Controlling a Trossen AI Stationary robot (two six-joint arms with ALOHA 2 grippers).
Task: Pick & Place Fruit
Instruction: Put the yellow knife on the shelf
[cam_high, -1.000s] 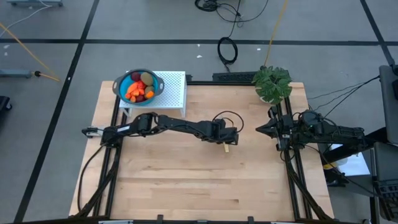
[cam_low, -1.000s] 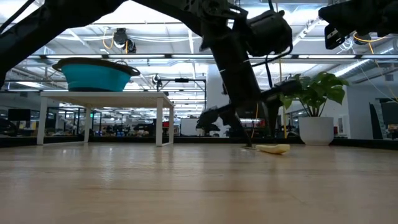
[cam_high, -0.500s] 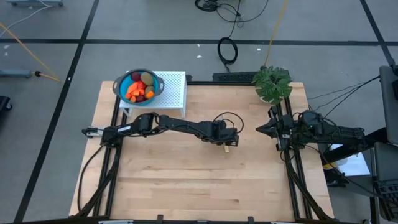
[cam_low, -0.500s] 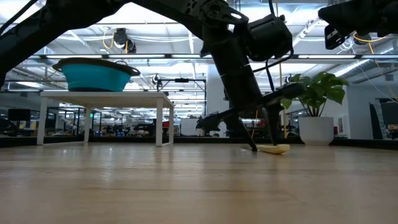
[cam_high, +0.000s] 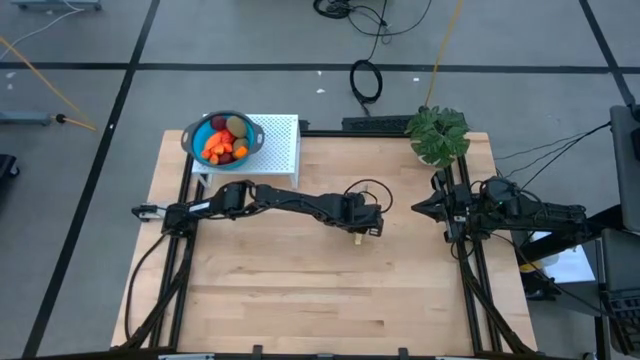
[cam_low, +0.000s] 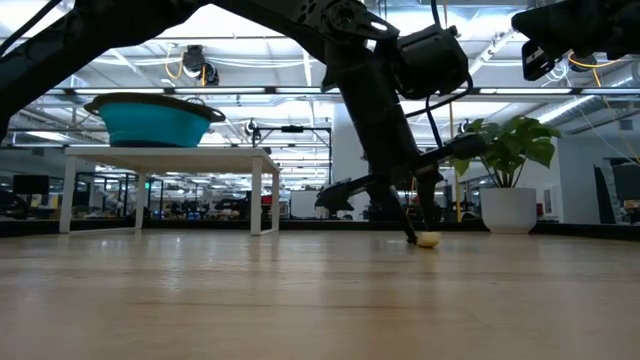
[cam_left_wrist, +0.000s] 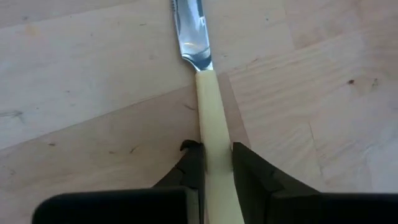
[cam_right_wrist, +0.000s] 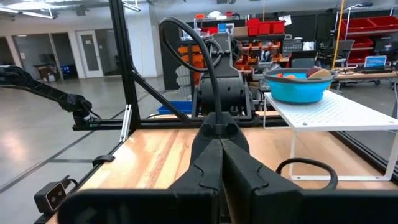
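The fruit (cam_high: 225, 142) lies heaped in a blue bowl (cam_low: 155, 118) standing on a white stand (cam_high: 282, 140) at the table's far left corner: red-orange, dark red and brown-green pieces. My left gripper (cam_high: 358, 232) reaches to the table's middle and is shut on a yellow-handled knife (cam_left_wrist: 211, 118), whose shiny blade (cam_left_wrist: 191, 31) lies on the wood ahead of the fingers. My right gripper (cam_high: 418, 208) waits shut by the right edge, touching nothing. My left gripper (cam_left_wrist: 215, 171) pinches the knife's yellow handle (cam_left_wrist: 214, 146) between its two fingers (cam_left_wrist: 193, 168), some way back from the blade. The fingers come down from above, slanting, and lie along the handle. The knife lies flat on the table (cam_low: 427, 239).
A potted green plant (cam_high: 438, 134) stands at the far right corner. The white stand's legs (cam_low: 256, 200) rise from the far left of the table. Bare wood spreads over the near half of the table (cam_high: 300, 300).
My left gripper's fingers have shut on the knife's handle, and the gripper has shifted a little toward the table's left. The knife has turned about on the table: in the low view it showed lengthwise, now nearly end-on.
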